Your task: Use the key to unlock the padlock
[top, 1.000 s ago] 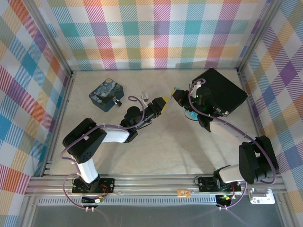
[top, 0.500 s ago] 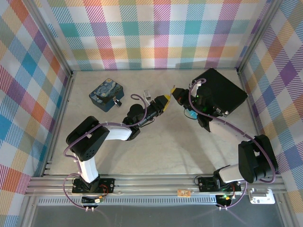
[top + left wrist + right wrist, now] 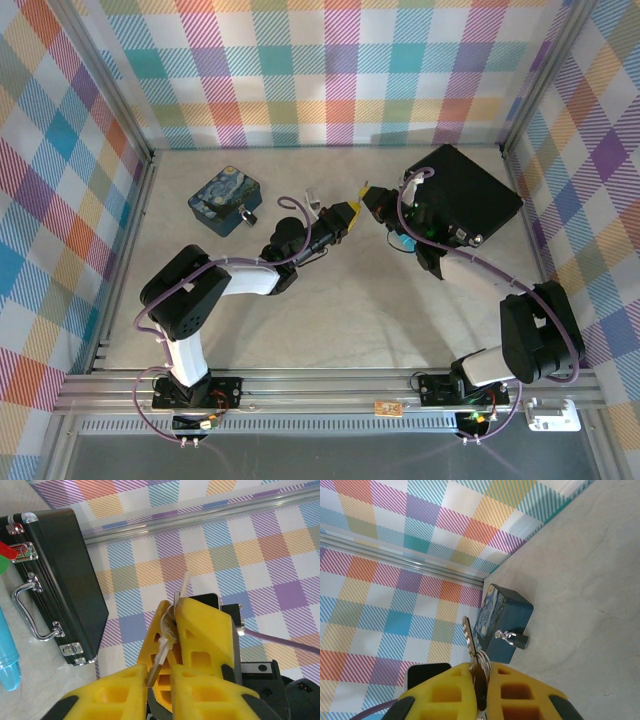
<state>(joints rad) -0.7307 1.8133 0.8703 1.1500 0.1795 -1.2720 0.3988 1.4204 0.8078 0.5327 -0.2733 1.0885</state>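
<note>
The small black padlock (image 3: 246, 214) with its silvery shackle hangs on the front of the blue painted tin (image 3: 227, 198); in the right wrist view the padlock (image 3: 513, 639) is far off, by the tin (image 3: 502, 617). My right gripper (image 3: 370, 198) (image 3: 480, 669) is shut on the key (image 3: 469, 635) and its ring, with the blade sticking out past the fingertips. In the left wrist view a pale key (image 3: 164, 647) hangs from the right gripper (image 3: 172, 605), its tip reaching down into the gap of my left gripper (image 3: 159, 674), which stands open. The two grippers nearly meet above mid-table; the left gripper (image 3: 347, 212) is tip to tip with the right.
A black case (image 3: 465, 195) (image 3: 55, 580) with metal latches lies at the back right. A turquoise cylinder (image 3: 403, 243) (image 3: 7, 655) lies beside it under the right arm. Checked walls close off the back and both sides.
My left gripper has moved right, closing in on the right gripper's tips. The right gripper shifted slightly toward the back with the key.
</note>
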